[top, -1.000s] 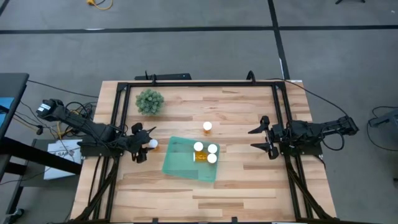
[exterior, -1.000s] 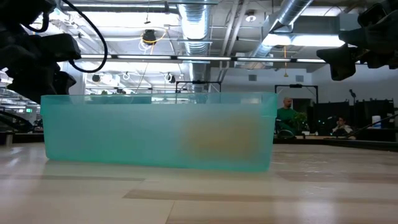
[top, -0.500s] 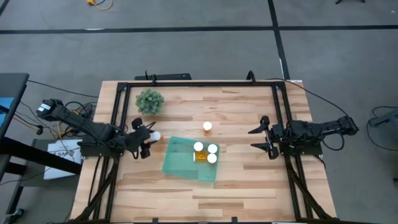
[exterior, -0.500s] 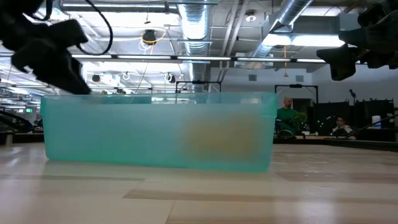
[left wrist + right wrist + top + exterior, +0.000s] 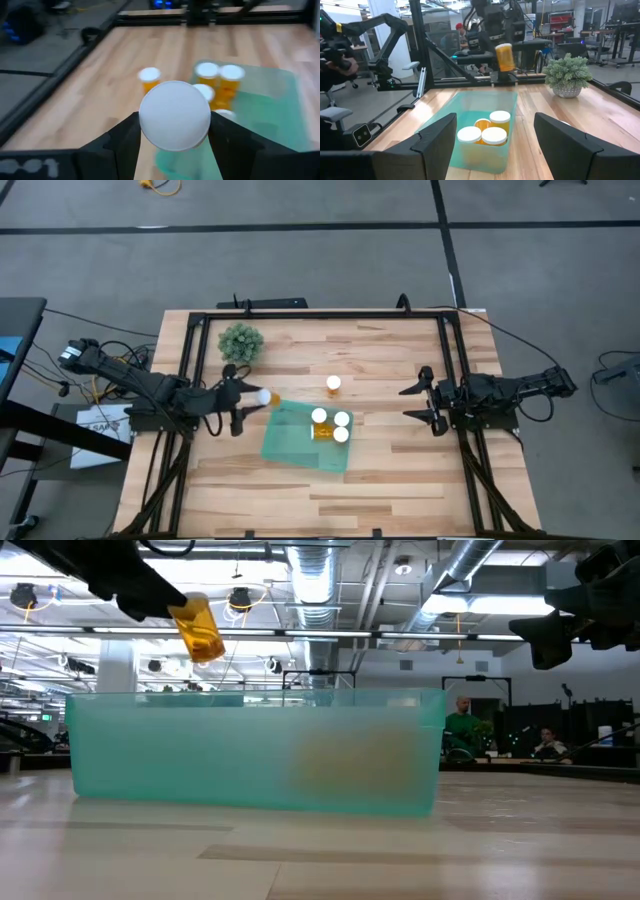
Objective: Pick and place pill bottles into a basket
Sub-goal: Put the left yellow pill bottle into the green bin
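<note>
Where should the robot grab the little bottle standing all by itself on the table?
Probably around the amber body just under the white cap of the lone bottle, coming straight down from above. It stands upright with bare wood all round, so fingers fit either side. The idle right gripper sits nearer; the left gripper already holds one.

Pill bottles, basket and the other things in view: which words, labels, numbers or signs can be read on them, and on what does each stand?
None can be read.
Pill bottle held by the left gripper: no label legible.
Bottles in the basket: caps plain white.
White sheet beside the table, under the left arm: dark print, too small to read.
</note>
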Robot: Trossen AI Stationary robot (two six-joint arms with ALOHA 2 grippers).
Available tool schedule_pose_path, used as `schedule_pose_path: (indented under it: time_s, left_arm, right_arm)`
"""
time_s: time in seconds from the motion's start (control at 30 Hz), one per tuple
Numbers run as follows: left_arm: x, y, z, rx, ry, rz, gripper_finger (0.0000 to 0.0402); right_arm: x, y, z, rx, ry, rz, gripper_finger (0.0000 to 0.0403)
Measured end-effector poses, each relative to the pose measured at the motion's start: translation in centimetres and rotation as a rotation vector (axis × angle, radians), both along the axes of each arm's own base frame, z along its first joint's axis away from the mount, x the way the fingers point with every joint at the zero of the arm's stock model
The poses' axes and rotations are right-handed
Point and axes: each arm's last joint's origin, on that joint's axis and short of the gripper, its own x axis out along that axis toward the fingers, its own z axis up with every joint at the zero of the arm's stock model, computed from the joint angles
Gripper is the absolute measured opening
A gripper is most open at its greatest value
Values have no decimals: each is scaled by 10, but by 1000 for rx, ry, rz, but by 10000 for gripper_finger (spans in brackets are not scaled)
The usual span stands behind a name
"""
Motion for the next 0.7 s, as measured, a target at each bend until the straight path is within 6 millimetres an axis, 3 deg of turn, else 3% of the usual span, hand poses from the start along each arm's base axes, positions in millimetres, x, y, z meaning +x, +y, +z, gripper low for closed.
schedule_pose_path:
  time_s: [0.17,0.43,0.7]
  left_arm:
    - [7,-6,-6,-95,15,-111,194]
    - [31,-13,-38,-68,148,-121,194]
    - [50,-5,-56,-71,219,-136,194]
  right_arm:
    - [0,0,0,0,0,0,260]
    - [0,0,0,0,0,0,260]
    - [0,0,0,0,1,0,260]
